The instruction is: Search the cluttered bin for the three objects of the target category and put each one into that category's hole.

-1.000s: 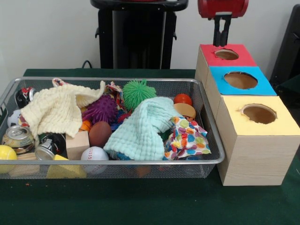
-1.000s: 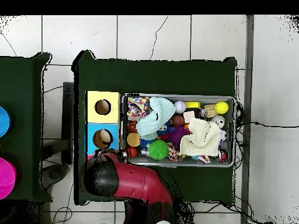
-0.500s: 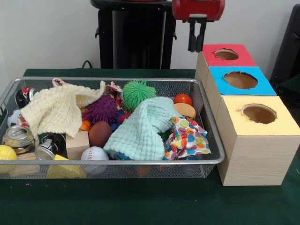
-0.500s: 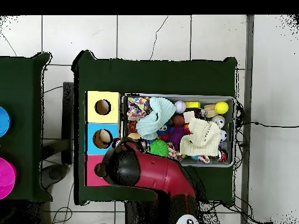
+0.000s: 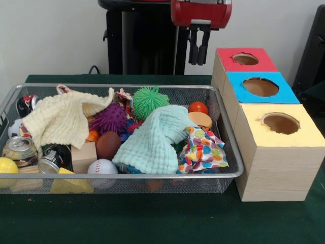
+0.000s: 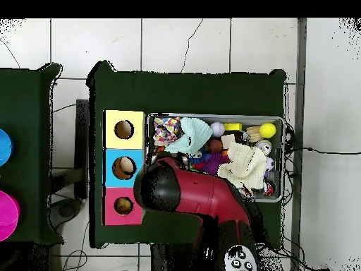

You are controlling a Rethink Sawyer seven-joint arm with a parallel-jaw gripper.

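Note:
The wire mesh bin (image 5: 152,175) sits on the green table, full of clutter; it also shows in the overhead view (image 6: 211,116). My gripper (image 5: 197,62) hangs high over the bin's far right corner, left of the red-topped box, fingers closed and empty. The red-topped hole (image 5: 245,59) is the farthest of three; from overhead (image 6: 123,205) something tan shows inside it. A tan-orange rounded thing (image 5: 200,120) lies by the bin's right wall; I cannot tell whether it is an animal figure. No pale yellow figure shows. In the overhead view the arm (image 6: 190,205) hides the gripper.
The blue-topped hole (image 5: 260,86) and yellow-topped hole (image 5: 280,123) lie nearer the camera. In the bin are a mint cloth (image 5: 155,140), a cream cloth (image 5: 61,118), a spotted cloth (image 5: 203,150), green (image 5: 150,100) and purple (image 5: 108,118) spiky balls, a baseball (image 5: 101,167), cans (image 5: 19,150) and a yellow ball (image 5: 7,166).
The gripper has moved left in the front view, from above the red-topped hole to over the bin's far right corner. The bin's contents have not moved.

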